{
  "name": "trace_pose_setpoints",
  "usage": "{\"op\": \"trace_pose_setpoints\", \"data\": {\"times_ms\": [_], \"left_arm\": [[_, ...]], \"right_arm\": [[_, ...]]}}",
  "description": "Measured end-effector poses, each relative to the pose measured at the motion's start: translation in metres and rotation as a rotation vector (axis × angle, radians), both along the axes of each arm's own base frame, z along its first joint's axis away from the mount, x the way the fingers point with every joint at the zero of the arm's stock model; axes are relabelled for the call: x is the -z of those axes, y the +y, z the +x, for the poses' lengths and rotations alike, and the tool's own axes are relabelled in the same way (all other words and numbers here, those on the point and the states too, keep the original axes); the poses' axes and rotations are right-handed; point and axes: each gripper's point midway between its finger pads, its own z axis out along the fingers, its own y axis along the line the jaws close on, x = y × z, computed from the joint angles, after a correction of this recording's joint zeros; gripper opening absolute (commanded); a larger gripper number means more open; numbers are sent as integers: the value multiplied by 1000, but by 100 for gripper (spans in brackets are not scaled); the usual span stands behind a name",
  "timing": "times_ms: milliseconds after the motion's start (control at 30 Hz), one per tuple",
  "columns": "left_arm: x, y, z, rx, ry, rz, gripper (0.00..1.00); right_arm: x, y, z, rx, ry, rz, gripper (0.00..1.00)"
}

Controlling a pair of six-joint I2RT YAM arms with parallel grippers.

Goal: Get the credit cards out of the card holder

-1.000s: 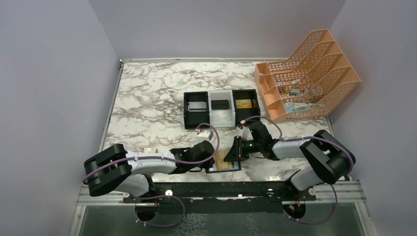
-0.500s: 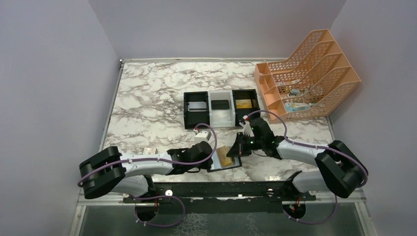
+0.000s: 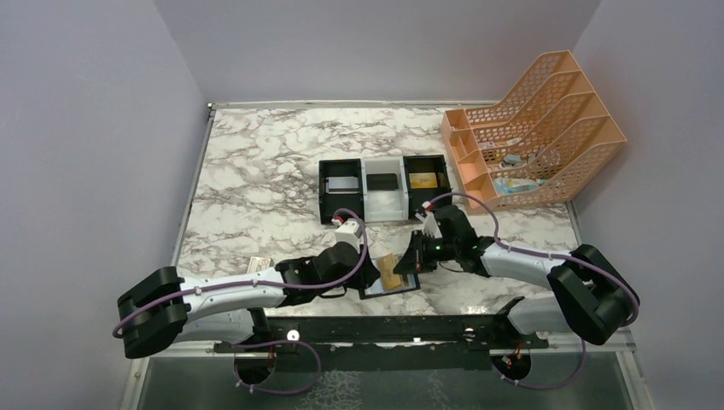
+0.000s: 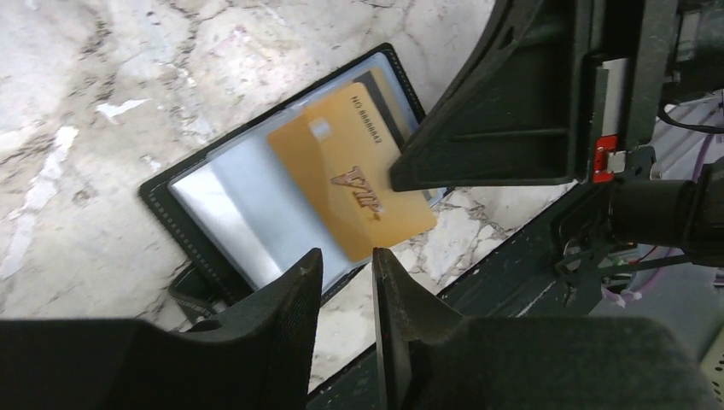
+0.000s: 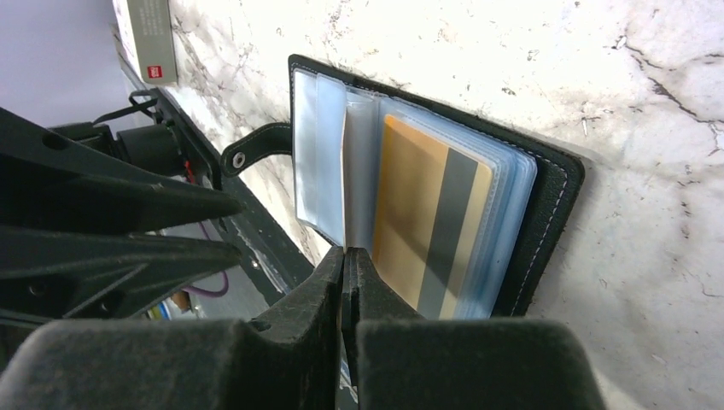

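Card holder (image 4: 224, 207) lies open at frame centre, the gold card (image 4: 354, 166) jutting partway out, not yet free. My right pincer (image 5: 344, 256) is pressed together at the card's edge, its grip unclear. My left pincer (image 4: 344, 260), lower centre, stands slightly apart and empty.

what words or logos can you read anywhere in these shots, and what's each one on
"VIP": on the face of the gold card, left wrist view.
Small print along that card's top edge: too blurred to read.
Red label on the white box, right wrist view: too small to read.
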Motion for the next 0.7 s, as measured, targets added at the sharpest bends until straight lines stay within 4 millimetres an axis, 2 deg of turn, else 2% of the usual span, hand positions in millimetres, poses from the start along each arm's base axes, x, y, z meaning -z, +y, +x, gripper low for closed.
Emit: {"op": "trace_pose_setpoints", "data": {"times_ms": [100,200,300,400,500,700], "left_arm": [[4,-11,1,24,1,-13,21],[22,-17,1,33,21,29,12],[42,-18,0,35,50,88,9],[54,-16,0,28,69,123,7],[54,-19,-1,22,66,122,5],[55,-19,0,4,64,138,3]], "right_arm": [[2,1,0,11,15,6,4],[5,1,0,21,29,7,4],[7,1,0,26,37,8,4],[7,2,0,28,37,10,6],[8,2,-1,24,39,14,14],[9,2,-2,17,32,25,19]]}}
